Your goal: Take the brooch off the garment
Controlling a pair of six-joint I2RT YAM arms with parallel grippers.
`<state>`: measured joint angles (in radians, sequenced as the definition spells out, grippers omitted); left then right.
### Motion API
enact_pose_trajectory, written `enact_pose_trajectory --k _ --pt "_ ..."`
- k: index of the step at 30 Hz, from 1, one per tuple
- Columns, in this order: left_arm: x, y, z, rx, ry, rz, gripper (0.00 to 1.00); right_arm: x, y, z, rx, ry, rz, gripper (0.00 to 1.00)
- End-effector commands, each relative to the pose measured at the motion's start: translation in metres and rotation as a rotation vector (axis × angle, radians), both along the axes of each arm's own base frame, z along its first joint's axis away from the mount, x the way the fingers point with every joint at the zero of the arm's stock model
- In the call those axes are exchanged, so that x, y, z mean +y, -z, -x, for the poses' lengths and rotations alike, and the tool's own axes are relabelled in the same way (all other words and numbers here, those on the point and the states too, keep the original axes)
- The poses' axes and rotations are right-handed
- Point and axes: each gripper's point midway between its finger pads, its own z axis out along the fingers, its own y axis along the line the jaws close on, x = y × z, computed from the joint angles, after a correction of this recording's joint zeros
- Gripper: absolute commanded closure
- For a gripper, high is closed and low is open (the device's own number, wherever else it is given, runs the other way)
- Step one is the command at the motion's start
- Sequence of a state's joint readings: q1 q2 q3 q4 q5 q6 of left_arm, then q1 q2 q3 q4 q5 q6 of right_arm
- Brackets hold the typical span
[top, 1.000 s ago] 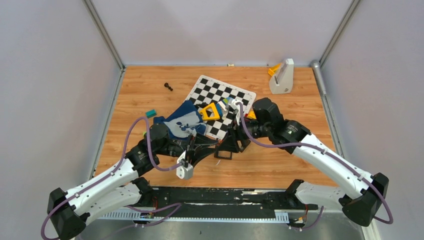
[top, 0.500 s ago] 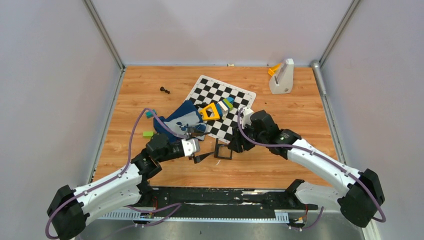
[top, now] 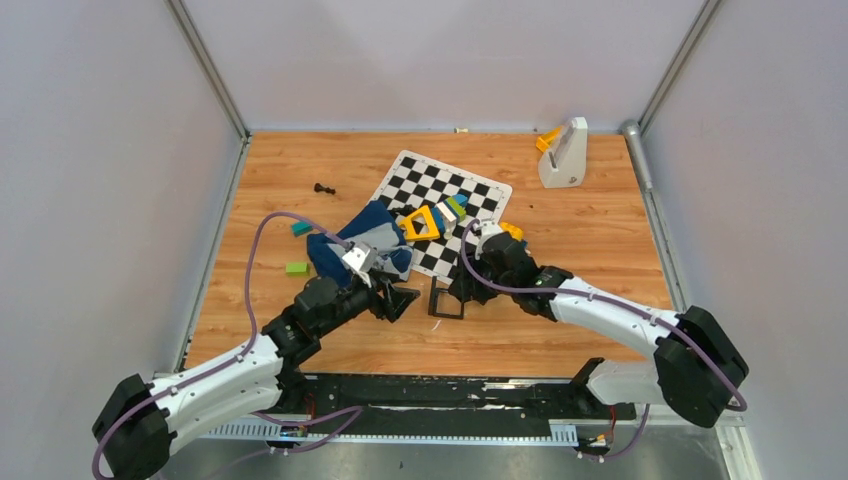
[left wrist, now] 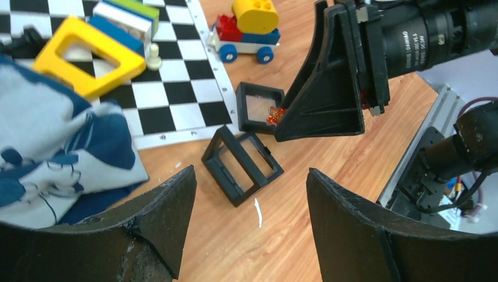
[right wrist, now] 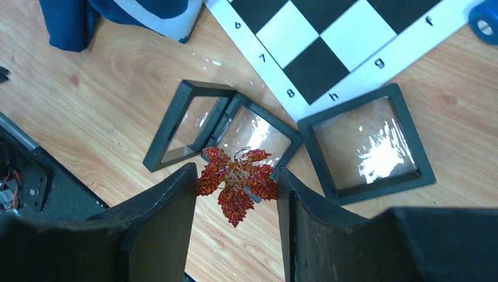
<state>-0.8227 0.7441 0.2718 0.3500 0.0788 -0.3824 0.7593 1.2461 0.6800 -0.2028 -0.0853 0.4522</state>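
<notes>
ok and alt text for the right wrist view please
A glittery red-orange leaf-shaped brooch is pinched between the two black fingers of the right gripper, over a wooden table. Below it lie black square frames with clear film; a black-and-white checkered mat and a navy cloth shirt edge the top.

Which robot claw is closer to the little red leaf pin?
Right. The right gripper holds the brooch between its fingers, above the black frames. The left gripper hangs open and apart from it, across the frames, near the blue shirt.
</notes>
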Motion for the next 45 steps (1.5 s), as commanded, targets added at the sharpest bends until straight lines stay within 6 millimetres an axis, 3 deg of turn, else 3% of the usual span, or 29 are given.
enact_pose_trajectory --k 1,7,20,27,35,45 --pt "0.002 -0.003 -0.004 0.140 -0.087 0.117 0.25 0.019 -0.012 -0.020 -0.101 0.084 -0.046 0.63" --pt "0.001 0.009 -0.005 0.212 -0.110 0.097 0.26 0.029 0.003 -0.018 -0.130 0.101 0.016 0.62" --pt "-0.004 0.033 -0.008 0.287 -0.125 0.063 0.32 0.031 0.024 -0.018 -0.110 0.094 0.057 0.61" --pt "-0.008 0.033 -0.011 0.294 -0.123 0.052 0.34 0.032 0.032 -0.007 -0.087 0.078 0.065 0.58" --pt "-0.014 0.036 -0.013 0.305 -0.111 0.032 0.35 0.038 0.033 -0.009 -0.100 0.074 0.070 0.56" --pt "-0.019 0.042 -0.016 0.321 -0.103 0.008 0.36 0.040 0.031 -0.008 -0.114 0.066 0.075 0.34"
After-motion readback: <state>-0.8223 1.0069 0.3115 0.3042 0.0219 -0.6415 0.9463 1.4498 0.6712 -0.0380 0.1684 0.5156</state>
